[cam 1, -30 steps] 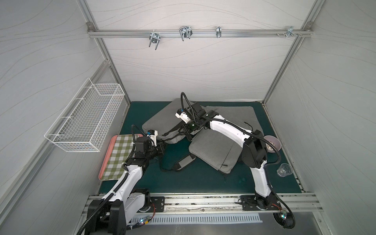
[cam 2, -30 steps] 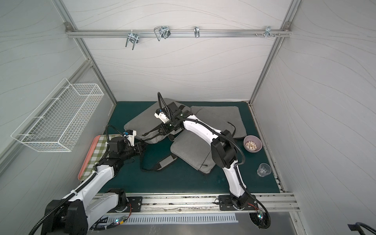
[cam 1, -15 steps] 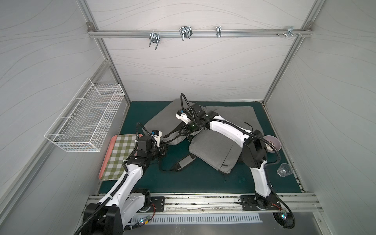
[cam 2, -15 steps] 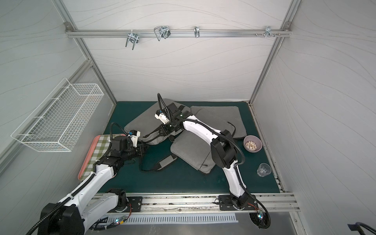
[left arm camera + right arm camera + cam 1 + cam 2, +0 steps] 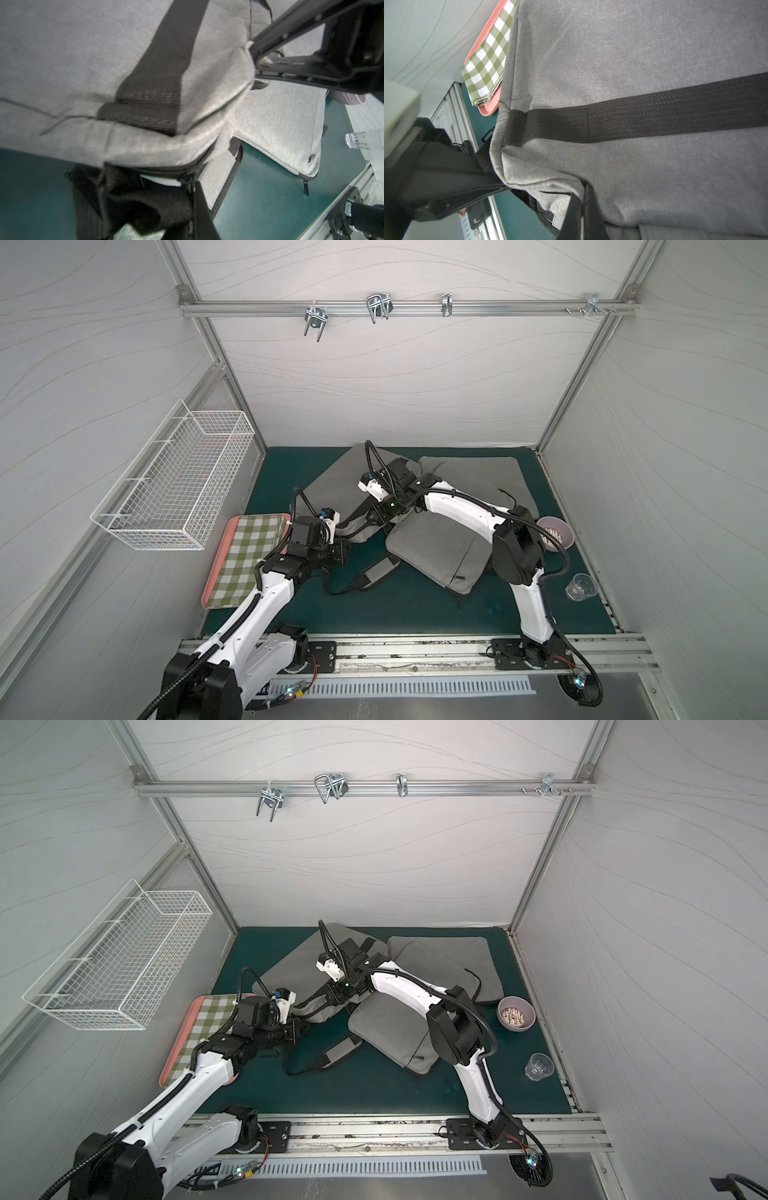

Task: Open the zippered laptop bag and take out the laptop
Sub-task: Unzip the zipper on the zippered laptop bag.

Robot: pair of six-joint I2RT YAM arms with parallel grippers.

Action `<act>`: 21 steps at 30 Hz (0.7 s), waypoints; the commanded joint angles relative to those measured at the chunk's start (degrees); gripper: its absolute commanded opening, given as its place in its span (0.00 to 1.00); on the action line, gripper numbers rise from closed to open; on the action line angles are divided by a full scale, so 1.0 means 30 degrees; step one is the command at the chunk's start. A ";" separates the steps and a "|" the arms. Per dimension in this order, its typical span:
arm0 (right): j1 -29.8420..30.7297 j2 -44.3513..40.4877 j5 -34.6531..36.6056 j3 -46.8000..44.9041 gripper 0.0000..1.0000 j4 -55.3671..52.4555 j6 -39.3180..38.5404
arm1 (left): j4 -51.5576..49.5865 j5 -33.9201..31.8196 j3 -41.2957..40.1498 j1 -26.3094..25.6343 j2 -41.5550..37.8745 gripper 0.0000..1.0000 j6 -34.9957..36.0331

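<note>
The grey laptop bag (image 5: 336, 489) with black straps lies at the back left of the green mat, seen in both top views (image 5: 291, 969). My right gripper (image 5: 376, 515) (image 5: 583, 209) is shut on a fold of the bag's fabric at its near corner and holds it up. My left gripper (image 5: 347, 551) (image 5: 194, 205) is shut at the zipper slider (image 5: 187, 179) on the bag's near edge. The zip is open behind it onto a dark inside. A pale strip (image 5: 162, 181) shows there; I cannot tell whether it is the laptop.
A second grey bag (image 5: 436, 556) lies just right of the grippers, a third (image 5: 478, 477) at the back right. A padded shoulder strap (image 5: 376, 572) trails in front. A pink tray with a checked cloth (image 5: 249, 556), a bowl (image 5: 557, 531) and a glass (image 5: 582, 587) flank the mat.
My left gripper has slid a little to the right along the bag's near edge. The right arm has moved down a little, still gripping the corner.
</note>
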 commanded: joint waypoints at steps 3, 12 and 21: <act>0.0223 -0.0236 0.1030 -0.0199 0.00 0.2272 0.0314 | -0.0320 0.1000 0.2266 -0.0649 0.1077 0.06 0.0362; 0.0576 -0.0727 0.0722 -0.1331 0.00 0.2612 0.0504 | -0.0381 0.0827 0.4500 -0.2694 0.3729 0.06 0.0203; 0.0732 -0.1053 0.0140 -0.2241 0.00 0.3271 0.0800 | 0.0461 0.1258 0.6029 -0.3966 0.6793 0.11 -0.0213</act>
